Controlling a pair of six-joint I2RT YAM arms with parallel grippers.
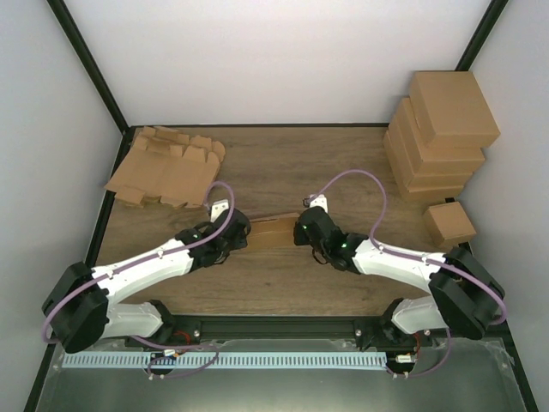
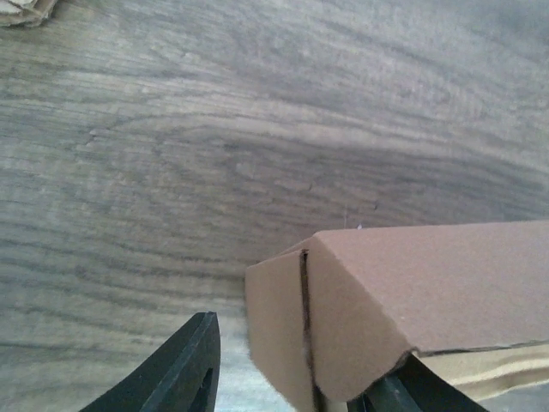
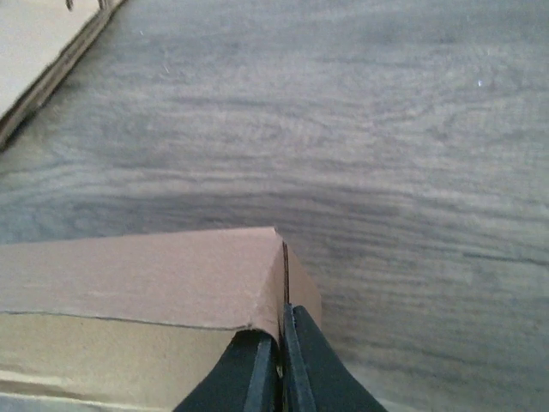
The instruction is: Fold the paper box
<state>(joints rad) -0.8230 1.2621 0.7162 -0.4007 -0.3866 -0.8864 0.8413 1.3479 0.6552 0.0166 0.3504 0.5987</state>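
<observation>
**Fingers split: one side loose, one side pinched**

Your left fingers [image 2: 184,373] stand apart around the near end of the box [image 2: 412,300]. One finger is clear of the cardboard with a gap showing, and the other is tucked behind the box's lower edge. Your right fingers [image 3: 283,365] are closed together on the thin edge at the box's other end, as far as that wrist view shows.

The box sits between the two arms, low over the middle of the surface [image 1: 283,163], partly formed with its end panels folded round.

Only the right side seems to be holding it. Lift or swing that arm and the box may pivot on the thin pinched edge, sag at the left end, or tear along the crease. Close the left fingers from where they are and the free finger may push the end panel inward and crush the corner.

Farther back, the flat cardboard sheets [image 1: 167,167] lie at the left corner and the stack of finished boxes [image 1: 442,137] at the right. A wide sweep of either arm could knock them.
</observation>
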